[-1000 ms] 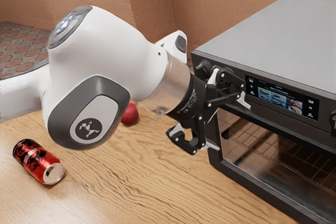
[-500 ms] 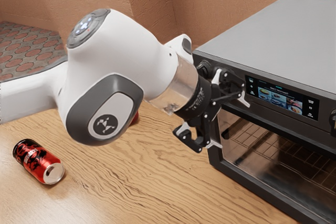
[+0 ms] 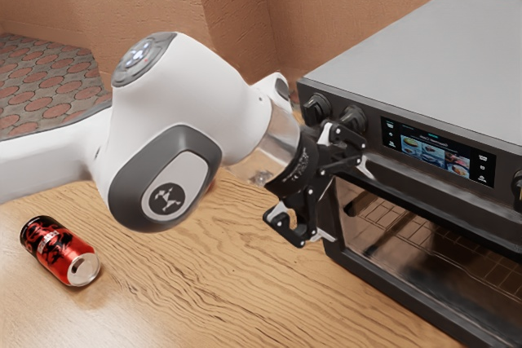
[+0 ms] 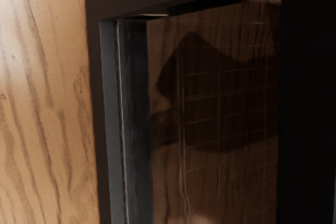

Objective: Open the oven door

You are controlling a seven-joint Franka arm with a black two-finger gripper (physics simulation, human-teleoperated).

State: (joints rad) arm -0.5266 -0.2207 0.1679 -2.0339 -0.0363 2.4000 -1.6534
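The gripper [image 3: 348, 202] stands open, its 2 fingers spread and apart from each other. In the exterior view, the oven door [image 3: 412, 242] is at 4 o'clock from it, seemingly shut. Reaching looks underway; next: align with the door's upper edge, grip, pull.

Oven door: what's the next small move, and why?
Probably ease the gripper, fingers open, toward the handle. The door looks shut, the fingers stand apart with nothing between them, and the upper one appears near the handle's end.
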